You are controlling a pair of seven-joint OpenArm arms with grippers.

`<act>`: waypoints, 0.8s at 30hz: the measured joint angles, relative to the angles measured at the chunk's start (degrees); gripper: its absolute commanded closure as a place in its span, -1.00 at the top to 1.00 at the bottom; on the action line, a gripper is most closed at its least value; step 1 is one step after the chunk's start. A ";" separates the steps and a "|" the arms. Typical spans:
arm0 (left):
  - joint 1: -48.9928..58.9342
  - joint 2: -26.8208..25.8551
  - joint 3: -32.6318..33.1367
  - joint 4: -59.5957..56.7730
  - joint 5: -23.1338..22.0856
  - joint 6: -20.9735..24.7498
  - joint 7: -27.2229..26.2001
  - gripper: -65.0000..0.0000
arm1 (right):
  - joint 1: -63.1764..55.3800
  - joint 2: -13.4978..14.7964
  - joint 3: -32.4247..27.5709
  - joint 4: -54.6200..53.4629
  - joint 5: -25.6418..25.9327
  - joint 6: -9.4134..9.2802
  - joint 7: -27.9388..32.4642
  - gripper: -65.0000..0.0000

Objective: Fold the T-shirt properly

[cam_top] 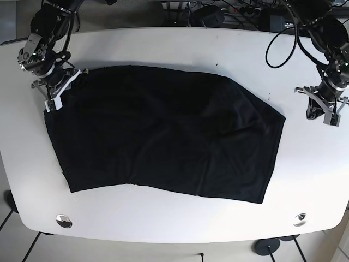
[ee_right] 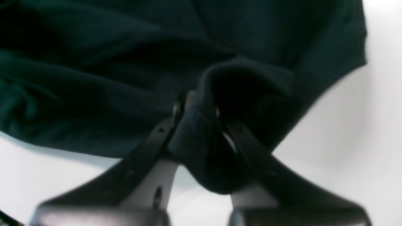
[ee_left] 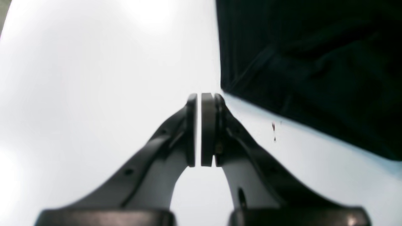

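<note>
Bunched T-shirt (ee_right: 201,147) fabric fills the clamped right gripper (ee_right: 196,105); left gripper (ee_left: 199,97), nearly closed and empty, hangs apart. One-handed pulling risks skewing.

the t-shirt (cam_top: 163,131) is showing plain black in the base view, with no print, and is reading as very dark green-black in the wrist views (ee_right: 125,62). the table (cam_top: 163,46) is showing plain white. the right gripper (ee_right: 196,103) and left gripper (ee_left: 198,97) are showing dark grey fingers.
</note>
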 measured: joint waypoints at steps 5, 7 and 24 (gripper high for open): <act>2.23 0.00 4.66 1.01 -0.13 -0.02 -0.35 -0.78 | -1.14 -1.29 -0.46 0.00 0.92 0.07 0.22 -0.94; 1.99 0.55 8.20 3.41 -0.61 -0.04 -0.57 -0.18 | -1.11 -1.20 -0.33 0.00 0.87 0.07 0.22 -0.94; -27.23 6.91 37.51 -30.88 3.89 5.33 -7.82 0.27 | 0.15 -1.40 -0.44 0.00 0.87 0.04 2.58 -0.94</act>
